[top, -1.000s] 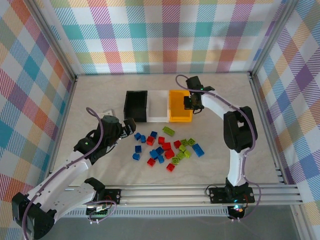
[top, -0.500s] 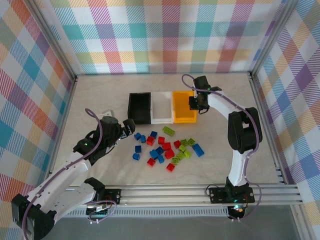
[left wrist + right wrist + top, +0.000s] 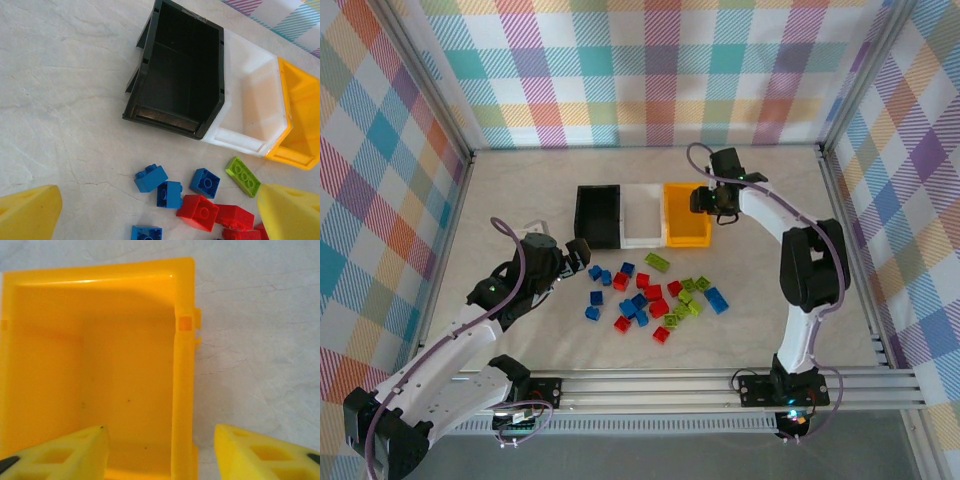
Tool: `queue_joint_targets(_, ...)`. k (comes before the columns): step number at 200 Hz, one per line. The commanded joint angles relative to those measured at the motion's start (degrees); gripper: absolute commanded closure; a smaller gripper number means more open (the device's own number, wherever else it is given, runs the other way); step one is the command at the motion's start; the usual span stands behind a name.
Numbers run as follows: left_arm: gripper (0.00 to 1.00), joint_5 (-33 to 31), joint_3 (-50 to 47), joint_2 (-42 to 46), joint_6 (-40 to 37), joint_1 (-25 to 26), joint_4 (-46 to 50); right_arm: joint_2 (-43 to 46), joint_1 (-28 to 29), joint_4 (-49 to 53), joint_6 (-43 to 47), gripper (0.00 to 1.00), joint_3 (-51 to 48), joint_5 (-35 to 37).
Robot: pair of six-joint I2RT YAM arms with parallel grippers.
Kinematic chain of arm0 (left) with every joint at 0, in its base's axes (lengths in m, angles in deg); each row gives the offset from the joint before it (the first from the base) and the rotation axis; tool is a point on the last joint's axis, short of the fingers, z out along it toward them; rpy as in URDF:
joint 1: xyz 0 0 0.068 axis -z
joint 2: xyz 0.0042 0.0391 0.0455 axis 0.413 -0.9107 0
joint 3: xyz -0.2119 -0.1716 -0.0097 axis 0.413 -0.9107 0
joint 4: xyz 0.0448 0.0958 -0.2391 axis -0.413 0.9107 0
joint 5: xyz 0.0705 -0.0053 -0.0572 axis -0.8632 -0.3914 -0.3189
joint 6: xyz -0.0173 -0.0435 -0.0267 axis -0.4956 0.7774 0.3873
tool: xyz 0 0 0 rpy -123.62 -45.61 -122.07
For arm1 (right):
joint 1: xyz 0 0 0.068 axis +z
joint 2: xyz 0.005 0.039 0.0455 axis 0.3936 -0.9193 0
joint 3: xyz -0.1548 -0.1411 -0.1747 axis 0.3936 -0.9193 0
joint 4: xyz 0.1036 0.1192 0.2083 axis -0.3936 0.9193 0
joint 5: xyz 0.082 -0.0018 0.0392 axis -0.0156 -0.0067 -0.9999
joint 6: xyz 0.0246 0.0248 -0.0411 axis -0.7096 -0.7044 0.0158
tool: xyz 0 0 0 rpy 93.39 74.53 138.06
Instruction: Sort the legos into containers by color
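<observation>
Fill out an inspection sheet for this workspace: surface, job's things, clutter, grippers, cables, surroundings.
Surface: pale marbled tabletop, with faint veining.
Job's things: black bin, white bin and orange-yellow bin stand in a touching row, and what shows of their insides is empty. The legos, in red, blue and lime green, lie loose on the table in front of the bins.
Clutter: nothing seen.
Grippers: the left gripper is open and empty beside the blue bricks. The right gripper is open and empty, its fingers straddling the orange-yellow bin's right wall.
Cables: a purple cable loops along each arm, off the table.
Surroundings: plaid walls and a metal rail at the near edge.
</observation>
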Motion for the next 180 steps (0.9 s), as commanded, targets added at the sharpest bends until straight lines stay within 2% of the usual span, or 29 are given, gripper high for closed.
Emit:
queue_joint_targets(1,0.0,1.04,0.32,0.56,0.39,-0.82,-0.33,6.51,0.28,-0.41,-2.41,0.37,-3.41,-2.0)
queue_joint_targets(29,0.0,2.56,-0.11,-0.05,1.34,-0.91,-1.73,14.51,2.12,-1.03,-5.85,0.35,-13.21,-4.22)
queue_joint_targets(77,0.0,6.24,-2.68,0.04,2.81,-0.99,-4.4,28.94,4.91,4.94,-13.01,0.36,-31.82,-5.1)
queue_joint_targets(107,0.0,6.64,-3.91,-0.32,3.59,-1.17,-5.18,37.21,6.42,10.13,-14.6,0.36,-38.3,-3.61)
queue_joint_targets(180,0.0,7.33,-5.04,0.12,4.38,-2.32,-5.26,33.65,10.2,12.85,-13.76,0.35,-41.9,-1.02)
